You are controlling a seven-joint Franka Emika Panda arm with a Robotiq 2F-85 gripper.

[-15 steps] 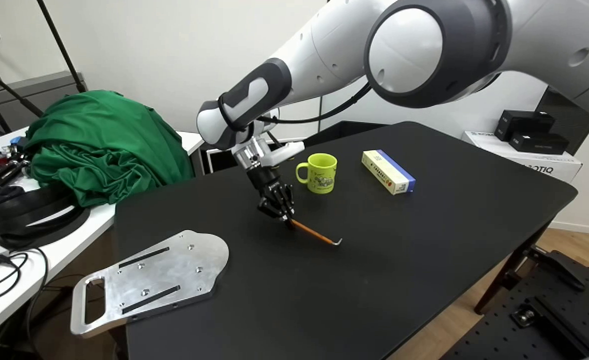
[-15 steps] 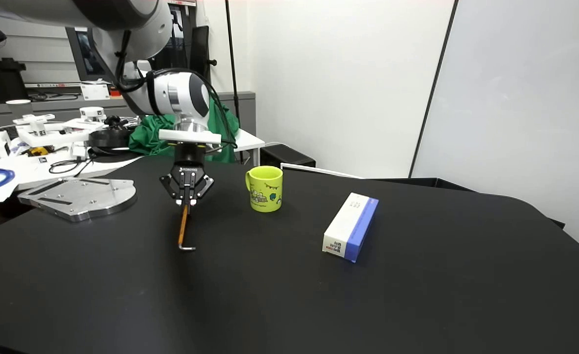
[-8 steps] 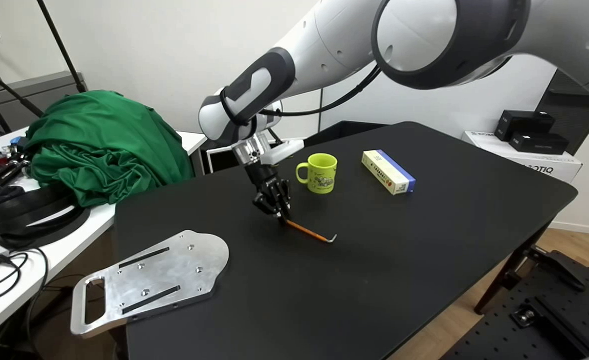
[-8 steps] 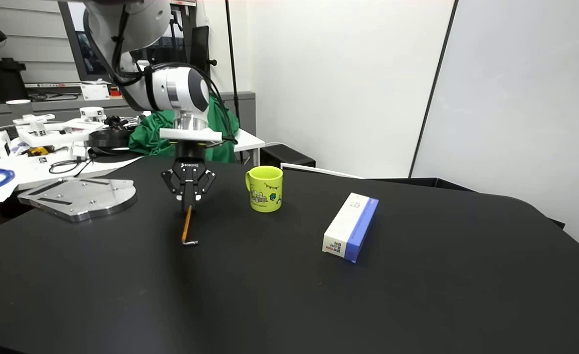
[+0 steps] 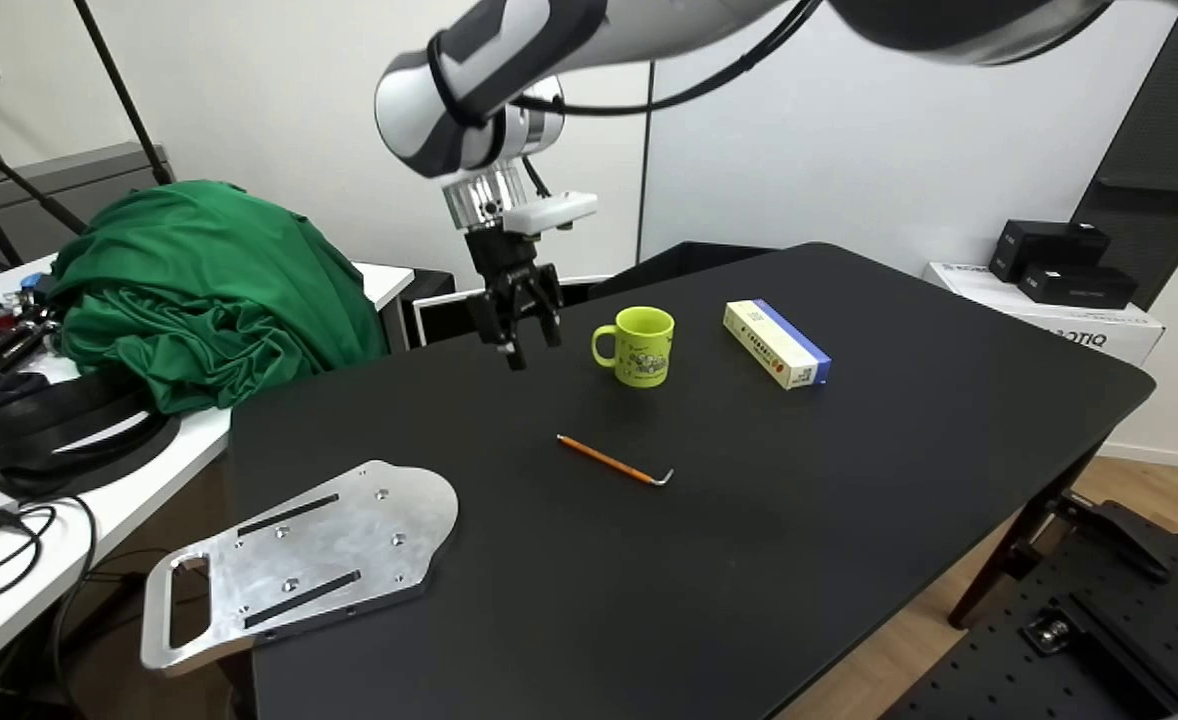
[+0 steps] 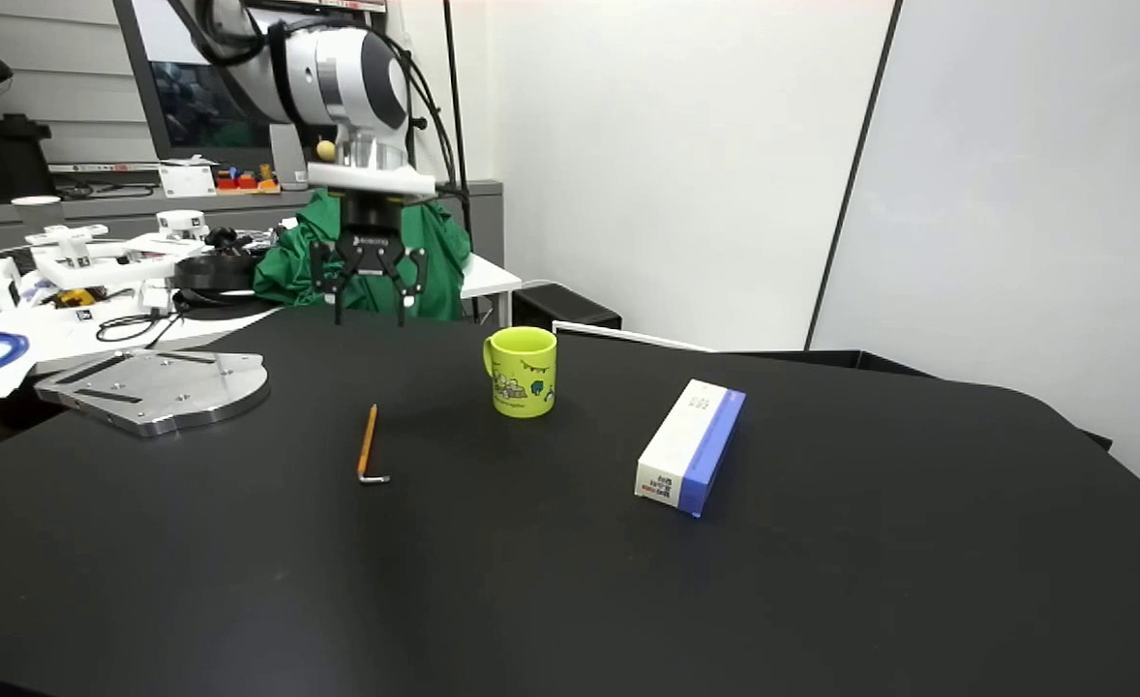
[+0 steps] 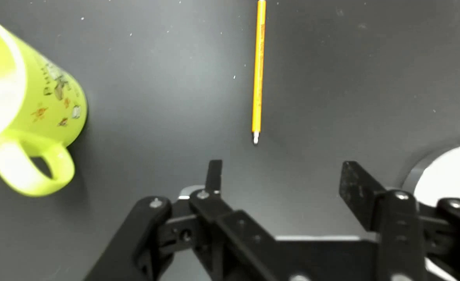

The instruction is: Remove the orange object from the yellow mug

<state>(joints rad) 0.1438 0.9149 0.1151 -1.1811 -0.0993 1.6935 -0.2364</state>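
The orange object (image 5: 609,460) is a thin stick with a bent metal end, lying flat on the dark table outside the yellow mug (image 5: 644,350). In the wrist view the orange object (image 7: 259,70) runs up the picture, its straight tip just beyond my fingertips. The yellow mug (image 6: 522,378) stands upright with its loop handle to one side; in the wrist view the mug (image 7: 54,89) is at the left, cut by the edge. My gripper (image 6: 370,318) hangs above the table, behind the stick. Its jaws are wide apart, and nothing sits between the fingertips of the gripper (image 7: 280,168).
A white-and-blue box (image 6: 691,445) lies on the table on the far side of the mug from my gripper. A silver metal plate (image 5: 329,560) with a handle slot lies at the table's edge. A green cloth (image 5: 209,290) is heaped on a white side table.
The gripper has let go of the orange object, spread its fingers and risen away from it. Before that, the stick came down a little and shifted slightly. Mug and box have stayed put.
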